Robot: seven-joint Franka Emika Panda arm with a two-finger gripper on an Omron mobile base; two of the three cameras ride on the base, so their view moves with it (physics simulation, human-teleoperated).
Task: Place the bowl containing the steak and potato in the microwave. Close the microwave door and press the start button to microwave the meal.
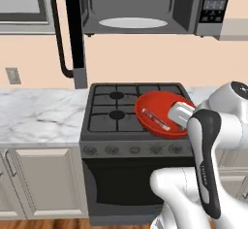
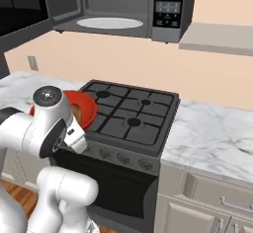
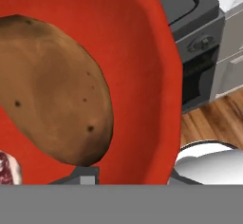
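Observation:
The red bowl (image 1: pixel 157 107) hangs tilted over the front right of the stove, with my gripper (image 1: pixel 178 115) shut on its right rim. Inside it lie the pinkish steak (image 1: pixel 156 120) and the brown potato (image 3: pixel 52 90). In the hand view the bowl's wall (image 3: pixel 137 76) stands between my fingertips (image 3: pixel 88 175), and the steak (image 3: pixel 7 168) peeks in at the lower left. From the right base camera, the bowl (image 2: pixel 88 109) and potato (image 2: pixel 75 111) sit partly behind my arm. Above, the microwave (image 1: pixel 145 2) is open, showing its white turntable (image 1: pixel 133 23). The microwave door (image 1: pixel 75 34) is swung out to the left.
The black stove (image 1: pixel 116 109) with several burners lies under the bowl, and its knobs run along the front edge. Marble counter (image 1: pixel 38 116) extends left, and more counter (image 2: pixel 212 133) lies right of the stove. The keypad (image 2: pixel 170 2) is on the microwave's right side.

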